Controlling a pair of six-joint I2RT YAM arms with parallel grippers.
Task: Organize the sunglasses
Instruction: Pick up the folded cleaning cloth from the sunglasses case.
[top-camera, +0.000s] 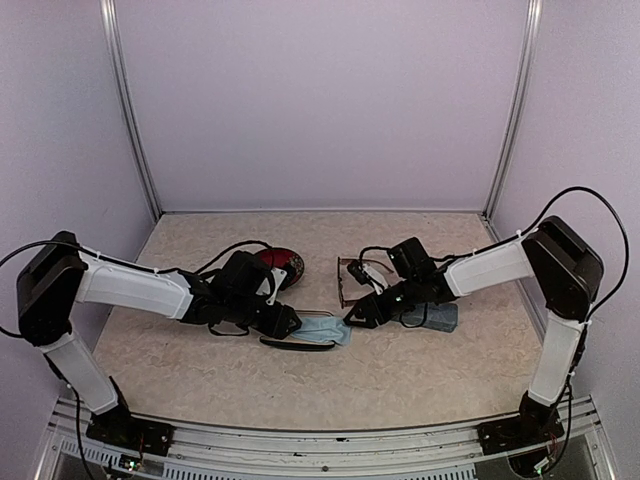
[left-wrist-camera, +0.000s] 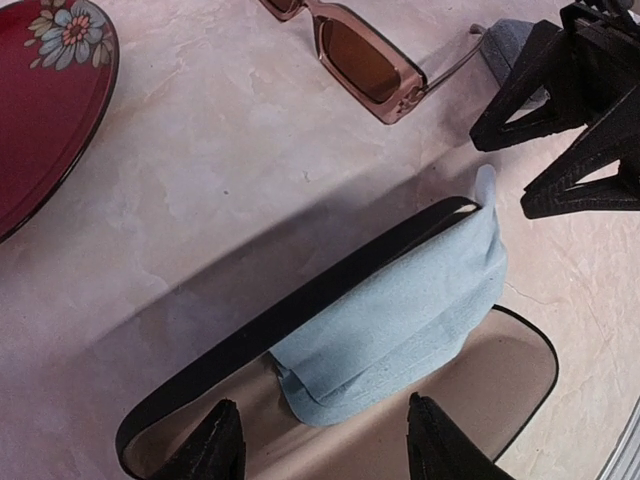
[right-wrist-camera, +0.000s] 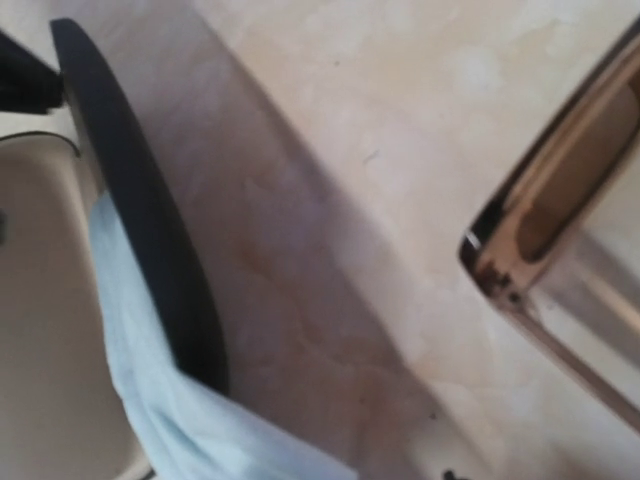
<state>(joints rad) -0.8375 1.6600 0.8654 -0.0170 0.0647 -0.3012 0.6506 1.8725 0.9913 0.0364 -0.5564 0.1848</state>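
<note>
- Left end effector: half open, straddling cloth in open black case, gripping nothing.
- Right end effector: jaws apart at cloth's corner.
- Brown sunglasses on counter, beyond case; flowered red dish nearby.

The table top is a matt beige surface with a marbled, stone-like pattern. The reddish-brown sunglasses have a glossy, translucent plastic frame and smooth tinted lenses that catch highlights. The cloth is a soft, matt, light-blue fabric with a fine, even texture. The black case has a smooth black rim with a slight sheen and a plain cream lining. The dark red object is glossy and bears a printed flower pattern. The left gripper and right gripper have fingers of matt black plastic. The left arm carries smooth white plastic shells
</note>
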